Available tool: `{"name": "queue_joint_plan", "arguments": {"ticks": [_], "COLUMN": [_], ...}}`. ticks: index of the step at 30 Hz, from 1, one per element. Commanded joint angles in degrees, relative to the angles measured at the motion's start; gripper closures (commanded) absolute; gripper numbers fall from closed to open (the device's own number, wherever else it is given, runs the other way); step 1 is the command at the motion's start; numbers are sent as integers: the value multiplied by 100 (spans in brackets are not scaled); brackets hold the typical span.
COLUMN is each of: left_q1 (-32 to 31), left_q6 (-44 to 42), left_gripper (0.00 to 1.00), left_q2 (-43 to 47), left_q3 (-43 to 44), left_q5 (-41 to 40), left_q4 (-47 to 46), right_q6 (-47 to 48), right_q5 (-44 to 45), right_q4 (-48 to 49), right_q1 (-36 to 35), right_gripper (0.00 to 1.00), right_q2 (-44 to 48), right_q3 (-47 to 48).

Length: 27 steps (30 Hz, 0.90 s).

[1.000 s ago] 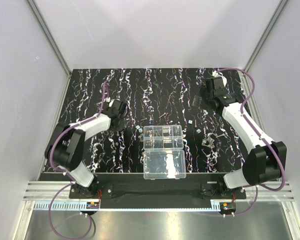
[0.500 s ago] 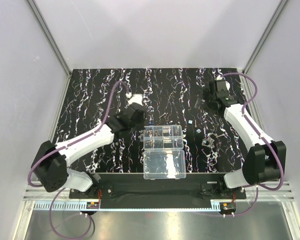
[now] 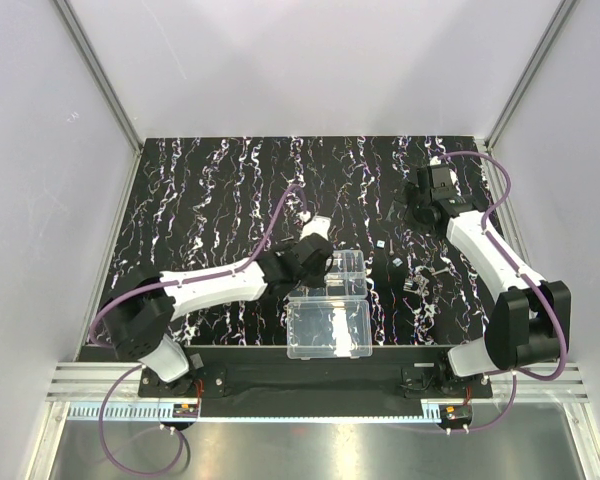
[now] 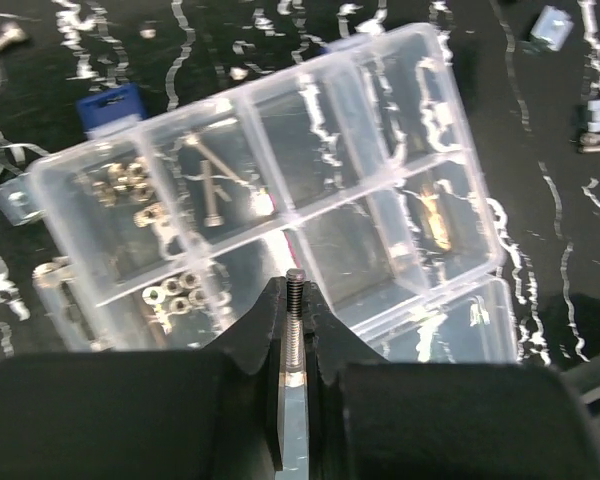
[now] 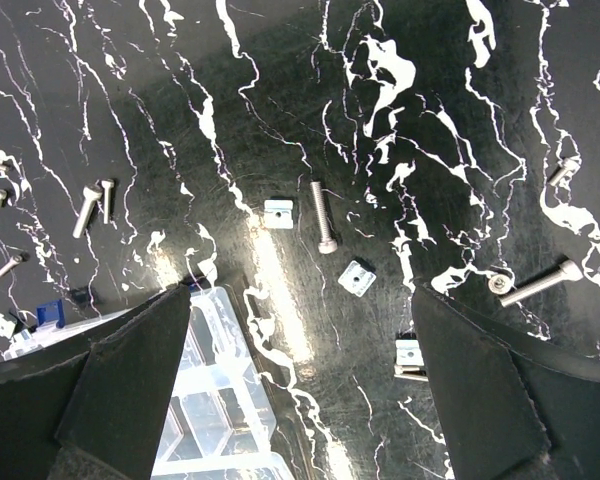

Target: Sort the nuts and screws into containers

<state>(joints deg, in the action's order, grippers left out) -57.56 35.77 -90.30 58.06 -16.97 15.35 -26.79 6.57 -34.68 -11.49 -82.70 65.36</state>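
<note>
My left gripper [image 3: 315,256] hovers over the left part of the clear organizer box [image 3: 351,270]. In the left wrist view the gripper [image 4: 296,298] is shut on a threaded silvery screw [image 4: 295,320] that stands up between the fingertips above the box's near cells [image 4: 300,140]. Some cells hold nuts [image 4: 173,292] and screws [image 4: 209,192]. My right gripper [image 3: 428,194] is open and empty at the far right of the mat. In the right wrist view it [image 5: 300,335] is above a loose screw [image 5: 323,216] and square nuts [image 5: 357,278], with a corner of the box [image 5: 212,398] at lower left.
The box's plain lid half [image 3: 328,328] lies open toward the near edge. More loose screws and nuts [image 3: 420,280] lie on the black streaked mat right of the box. Several screws [image 5: 92,206] show in the right wrist view.
My left arm has swung from the left of the mat rightward to over the organizer box. The right gripper has shifted slightly.
</note>
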Motion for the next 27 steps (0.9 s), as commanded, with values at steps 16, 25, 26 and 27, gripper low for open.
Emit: {"name": "queue_joint_plan", "arguments": {"ticks": [16,25,26,27], "left_q1": [-133,1140,1281,1491], "left_q6": [1,-1027,-1115,-1360], "left_gripper": [63,23,23,26], "left_q2": [-128,171,110,22], "left_q3": [442,1075,1128,1276], "left_q5": [-693,357,500,650], "left_q4": [54,-215,-287,-322], "right_q6": [68,86,86,86], "right_q5": [-59,-164,-156,-138], "right_q4": [137,268,268,260], "right_q1": [15,15,15,15], "right_gripper": [0,0,0,0], "right_q2": [157,158,131,122], "right_q3": [108,82,91,99]}}
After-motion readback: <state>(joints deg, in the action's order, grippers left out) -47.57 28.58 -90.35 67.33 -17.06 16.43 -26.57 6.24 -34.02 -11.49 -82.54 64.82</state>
